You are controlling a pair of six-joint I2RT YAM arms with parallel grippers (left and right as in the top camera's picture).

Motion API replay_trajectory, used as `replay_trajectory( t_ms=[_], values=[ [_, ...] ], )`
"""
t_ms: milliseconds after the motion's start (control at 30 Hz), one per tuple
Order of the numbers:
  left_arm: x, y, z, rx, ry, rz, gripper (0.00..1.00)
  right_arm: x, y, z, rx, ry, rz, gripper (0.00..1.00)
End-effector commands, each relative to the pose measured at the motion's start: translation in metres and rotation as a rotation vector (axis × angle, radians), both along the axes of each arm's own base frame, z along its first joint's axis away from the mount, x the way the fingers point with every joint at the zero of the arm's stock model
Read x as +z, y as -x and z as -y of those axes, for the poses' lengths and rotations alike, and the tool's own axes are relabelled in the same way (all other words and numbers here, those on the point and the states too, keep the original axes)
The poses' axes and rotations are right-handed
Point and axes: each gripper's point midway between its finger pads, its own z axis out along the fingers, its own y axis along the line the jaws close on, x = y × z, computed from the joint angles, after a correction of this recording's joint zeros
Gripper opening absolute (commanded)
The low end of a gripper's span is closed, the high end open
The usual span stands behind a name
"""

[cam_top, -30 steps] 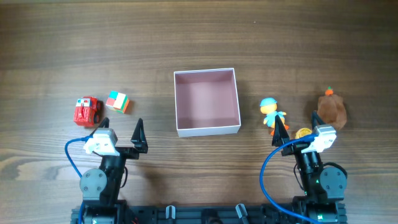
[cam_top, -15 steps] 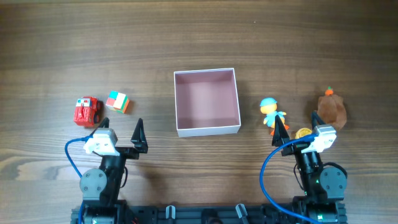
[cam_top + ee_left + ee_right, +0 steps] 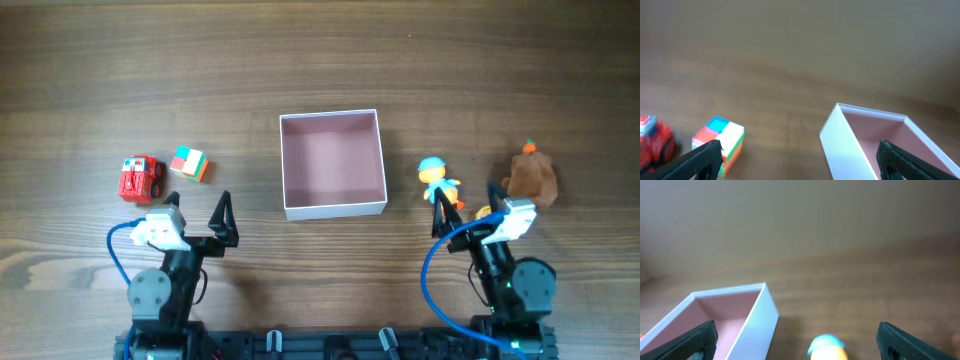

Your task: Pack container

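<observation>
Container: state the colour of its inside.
The container is dusty pink inside, white outside; the overhead view shows it best.

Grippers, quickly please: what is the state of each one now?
Left black two-finger gripper: open, holding nothing.
Right black two-finger gripper: open, holding nothing.

The work surface is a wooden table [image 3: 320, 60] with brown grain running left to right. It fills the overhead view edge to edge. Lighting is even and soft, so shadows stay faint.
</observation>
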Motion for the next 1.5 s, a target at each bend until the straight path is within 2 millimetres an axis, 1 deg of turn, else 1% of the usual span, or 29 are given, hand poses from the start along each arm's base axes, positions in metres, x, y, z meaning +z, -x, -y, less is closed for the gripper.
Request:
replay_trajectory(
  t_ms=[0,33,100,200,233,300,367,433,533,600,633,667,733,767,800,833,867,900,933,967,1000,1033,1067,1133,1167,1300,1333,1400,1467],
  values=[
    [0.051,0.007,0.004,-0.018,0.055,0.001,1.0,0.034,-0.002,-0.01,0.055,-0.033,-0.016,1.0],
    [0.063,0.008,0.004,-0.017,0.055,-0.026,1.0,0.046,-0.006,-0.01,0.055,-0.032,-0.034,1.0],
    [0.079,0.007,0.001,0.001,0.051,-0.1,1.0,0.064,-0.014,-0.014,0.082,0.019,-0.082,1.0],
    [0.089,0.002,-0.006,0.046,0.037,-0.248,1.0,0.077,-0.028,-0.014,0.102,0.098,-0.221,1.0],
    [0.089,-0.001,-0.007,0.053,0.029,-0.327,1.0,0.08,-0.033,-0.013,0.116,0.139,-0.298,1.0],
    [0.09,-0.006,-0.007,0.055,0.024,-0.447,1.0,0.08,-0.04,-0.01,0.119,0.179,-0.456,1.0],
    [0.089,-0.009,-0.007,0.053,0.012,-0.543,1.0,0.077,-0.042,-0.005,0.115,0.198,-0.627,1.0],
    [0.083,-0.012,-0.007,0.028,-0.051,-0.667,1.0,0.071,-0.042,-0.003,0.145,0.231,-0.793,1.0],
    [0.077,-0.016,-0.007,0.011,-0.079,-0.782,1.0,0.066,-0.056,-0.007,0.186,0.222,-0.927,1.0],
    [0.069,-0.018,-0.007,0.01,-0.081,-0.824,1.0,0.057,-0.063,-0.016,0.238,0.19,-0.962,0.99],
    [0.066,-0.018,-0.007,0.009,-0.082,-0.839,1.0,0.05,-0.066,-0.016,0.245,0.188,-0.984,0.89],
    [0.064,-0.019,-0.007,0.009,-0.082,-0.85,1.0,0.039,-0.069,-0.013,0.228,0.194,-1.021,0.76],
    [0.06,-0.021,-0.007,0.009,-0.083,-0.864,1.0,0.018,-0.075,-0.008,0.186,0.189,-1.1,0.56],
    [0.059,-0.021,-0.007,0.012,-0.085,-0.868,1.0,0.01,-0.076,-0.011,0.19,0.183,-1.127,0.46],
    [0.058,-0.022,-0.008,0.017,-0.088,-0.873,0.96,-0.001,-0.079,-0.017,0.209,0.191,-1.157,0.27],
    [0.056,-0.022,-0.009,0.023,-0.092,-0.879,0.91,-0.01,-0.081,-0.024,0.225,0.21,-1.176,0.16],
    [0.055,-0.023,-0.011,0.028,-0.096,-0.883,0.86,-0.018,-0.083,-0.032,0.241,0.235,-1.189,0.08],
    [0.054,-0.024,-0.011,0.033,-0.099,-0.885,0.79,-0.026,-0.086,-0.038,0.254,0.257,-1.199,0.04],
    [0.053,-0.024,-0.012,0.037,-0.102,-0.889,0.67,-0.033,-0.089,-0.046,0.266,0.288,-1.202,0.04],
    [0.053,-0.025,-0.013,0.042,-0.105,-0.891,0.53,-0.039,-0.091,-0.052,0.269,0.31,-1.204,0.04],
    [0.052,-0.025,-0.014,0.048,-0.109,-0.893,0.34,-0.047,-0.094,-0.059,0.266,0.328,-1.21,0.04],
    [0.052,-0.025,-0.015,0.051,-0.111,-0.894,0.23,-0.053,-0.096,-0.067,0.273,0.345,-1.211,0.04],
    [0.052,-0.025,-0.015,0.051,-0.111,-0.895,0.22,-0.058,-0.097,-0.073,0.287,0.356,-1.21,0.04],
    [0.051,-0.025,-0.015,0.051,-0.111,-0.895,0.15,-0.068,-0.099,-0.084,0.298,0.359,-1.219,0.04],
    [0.051,-0.025,-0.015,0.051,-0.111,-0.895,0.14,-0.073,-0.099,-0.089,0.308,0.367,-1.226,0.04],
    [0.052,-0.025,-0.015,0.051,-0.111,-0.895,0.18,-0.098,-0.093,-0.103,0.347,0.394,-1.281,0.04],
    [0.052,-0.025,-0.015,0.051,-0.111,-0.895,0.18,-0.105,-0.089,-0.11,0.374,0.39,-1.302,0.04],
    [0.052,-0.026,-0.015,0.051,-0.111,-0.892,0.21,-0.11,-0.087,-0.117,0.402,0.391,-1.31,0.04],
    [0.052,-0.026,-0.015,0.051,-0.111,-0.892,0.22,-0.11,-0.089,-0.122,0.409,0.397,-1.293,0.04]
  ],
)
